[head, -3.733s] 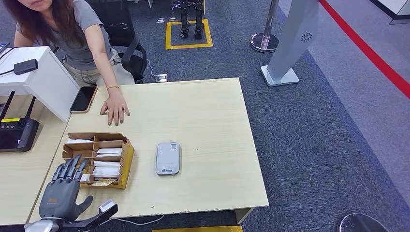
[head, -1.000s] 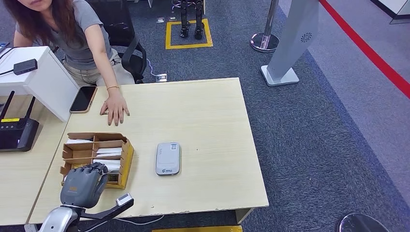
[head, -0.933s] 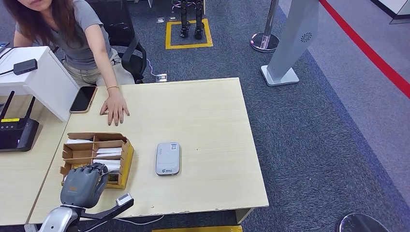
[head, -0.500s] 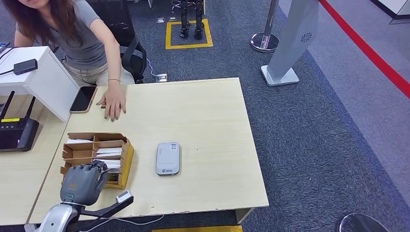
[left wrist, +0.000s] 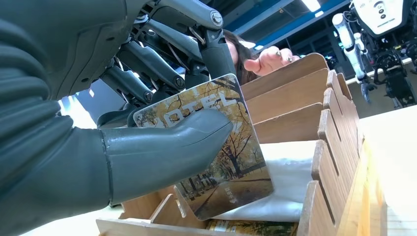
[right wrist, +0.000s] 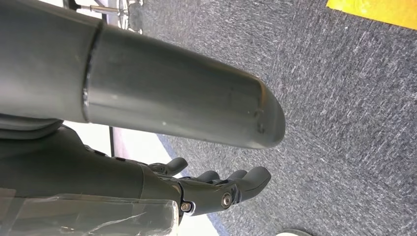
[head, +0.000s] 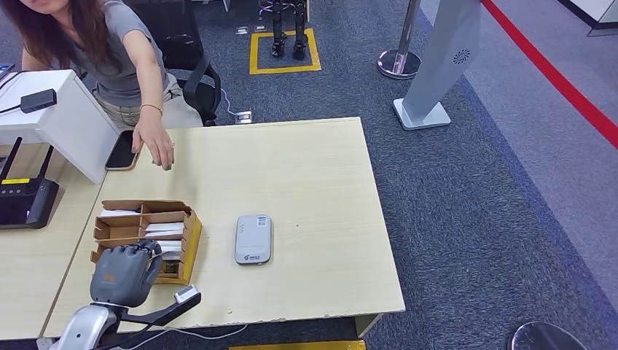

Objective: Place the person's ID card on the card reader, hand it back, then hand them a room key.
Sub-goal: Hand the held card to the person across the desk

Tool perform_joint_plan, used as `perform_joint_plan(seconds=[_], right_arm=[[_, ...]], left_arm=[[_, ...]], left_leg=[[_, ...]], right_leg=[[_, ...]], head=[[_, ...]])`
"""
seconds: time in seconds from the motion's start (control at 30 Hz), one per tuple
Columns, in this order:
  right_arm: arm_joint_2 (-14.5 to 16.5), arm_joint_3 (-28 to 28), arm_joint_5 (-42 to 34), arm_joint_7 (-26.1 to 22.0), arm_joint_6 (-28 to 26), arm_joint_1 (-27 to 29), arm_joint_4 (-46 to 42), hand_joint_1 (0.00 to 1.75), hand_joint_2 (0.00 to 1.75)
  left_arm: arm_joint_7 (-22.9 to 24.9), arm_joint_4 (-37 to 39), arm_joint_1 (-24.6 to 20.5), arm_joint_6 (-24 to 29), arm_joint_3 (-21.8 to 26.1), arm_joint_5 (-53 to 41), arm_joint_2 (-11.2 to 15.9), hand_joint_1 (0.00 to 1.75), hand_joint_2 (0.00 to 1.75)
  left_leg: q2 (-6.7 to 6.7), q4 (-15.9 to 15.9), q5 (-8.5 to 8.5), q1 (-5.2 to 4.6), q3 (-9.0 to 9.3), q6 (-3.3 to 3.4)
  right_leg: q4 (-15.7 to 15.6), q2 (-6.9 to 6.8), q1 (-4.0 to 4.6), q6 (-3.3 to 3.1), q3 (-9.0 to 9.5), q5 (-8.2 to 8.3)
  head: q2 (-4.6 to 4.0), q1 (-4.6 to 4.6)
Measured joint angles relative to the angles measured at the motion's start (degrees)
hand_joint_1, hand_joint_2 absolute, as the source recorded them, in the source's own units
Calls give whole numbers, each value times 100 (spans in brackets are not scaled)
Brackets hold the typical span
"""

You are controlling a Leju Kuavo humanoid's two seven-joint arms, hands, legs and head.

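My left hand [head: 125, 275] sits curled over the near end of the cardboard card box [head: 146, 213] at the table's front left. In the left wrist view its thumb [left wrist: 167, 147] and fingers pinch a hotel room key card [left wrist: 238, 169] with an autumn-trees print, tilted up out of the box [left wrist: 295, 88]. The grey card reader [head: 253, 239] lies on the table to the right of the box, nothing on it. The person's hand [head: 154, 143] hovers at the far left of the table beside a phone [head: 119, 152]. My right hand [right wrist: 216, 189] hangs over the carpet, fingers loosely apart, holding nothing.
A black router [head: 25, 200] and a white stand [head: 69, 120] occupy the left desk. White sleeves and more cards fill the box's compartments. An office chair [head: 200, 84] stands behind the table; a grey kiosk base [head: 430, 109] and a stanchion [head: 399, 62] are on the carpet beyond.
My left hand went from spread open above the box to curled on a card in it. The person's hand lifted off the table and swung left toward the phone.
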Motion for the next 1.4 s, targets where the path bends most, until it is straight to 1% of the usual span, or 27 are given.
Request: perform_joint_plan(seconds=[0.13,0.23,0.3,0.37,0.43,0.47,0.53,0.6,0.77,0.87,0.97,1.03,1.1,1.17,1.23,1.3,1.4], right_arm=[[0,0,8,-5,4,0,0,0,0],[4,0,-3,-33,3,-2,0,0,0],[10,0,-12,-65,2,-11,0,0,0],[17,0,-13,-91,5,-24,0,0,0],[26,1,-1,-103,14,-37,0,0,0],[32,2,11,-105,20,-48,0,0,0],[45,14,39,-104,42,-83,0,0,0],[57,41,68,-97,82,-122,0,0,0],[83,118,101,-39,166,-209,0,0,0],[101,191,104,-3,222,-248,0,0,0],[126,321,104,66,300,-299,0,0,0],[147,449,104,132,373,-346,0,0,0],[167,591,104,198,438,-404,0,0,0],[184,724,104,240,486,-465,0,0,0],[194,825,104,262,516,-516,0,0,0],[201,899,103,273,526,-556,0,0,0],[209,968,102,273,526,-591,0,0,0]], left_arm=[[-94,-68,-96,56,-3,183,-2,175,175],[-201,-341,-226,184,-5,318,-3,175,175],[-283,-629,-336,323,-7,408,4,175,175],[-433,-991,-460,597,-8,631,31,175,175],[-573,-1406,-656,877,-9,945,87,175,175],[-597,-1602,-784,925,-9,1068,116,175,175],[-563,-1906,-1046,853,-7,1213,168,175,175],[-486,-2032,-1298,745,17,1347,205,175,175],[-421,-1900,-1929,446,245,2032,281,175,175],[-380,-1611,-2225,402,442,2189,310,175,175],[-120,-1092,-2526,516,685,1659,429,175,175],[42,-552,-2761,639,840,1034,566,175,175],[108,171,-3053,836,924,318,735,175,175],[127,966,-3357,1133,934,-404,891,175,175],[135,1678,-3616,1435,906,-997,987,175,175],[136,2260,-3822,1648,852,-1334,1029,175,175],[142,2834,-4014,1743,773,-1478,1049,175,175]], left_leg=[[0,0,1,0,0,0],[-1,1,1,0,0,-1],[-1,1,2,0,0,-2],[0,2,2,0,0,-2],[-6,2,3,1,-1,-2],[-11,2,3,1,-2,-1],[-16,2,4,1,-1,-1],[-15,2,6,1,-1,-1],[-15,2,13,2,0,-2],[-14,2,14,3,-1,-2],[-12,2,14,3,-1,-3],[-11,2,14,4,0,-3],[-11,2,17,6,1,-6],[-10,2,20,7,2,-10],[-9,2,22,7,2,-12],[-8,2,23,6,1,-14],[-7,2,22,5,0,-13]], right_leg=[[0,0,0,0,0,0],[0,-1,0,-1,0,1],[1,-1,0,-2,0,2],[1,-1,0,-3,-1,4],[1,-6,1,-3,0,4],[1,-10,1,-4,1,4],[1,-16,1,-4,3,4],[2,-15,1,-4,3,4],[4,-15,1,-6,3,7],[5,-14,2,-7,3,8],[6,-11,3,-8,2,9],[7,-8,4,-9,1,9],[8,-7,5,-9,0,9],[10,-5,6,-11,-1,10],[11,-4,7,-12,-2,11],[11,-3,7,-12,-2,11],[10,-1,6,-12,-2,12]], head=[[0,0],[1,1],[1,1],[1,1],[1,2],[1,1],[1,-1],[1,-2],[0,-3],[0,-2],[1,-2],[1,-3],[0,-2],[-1,-4],[-1,-4],[-1,-3],[0,-4]])
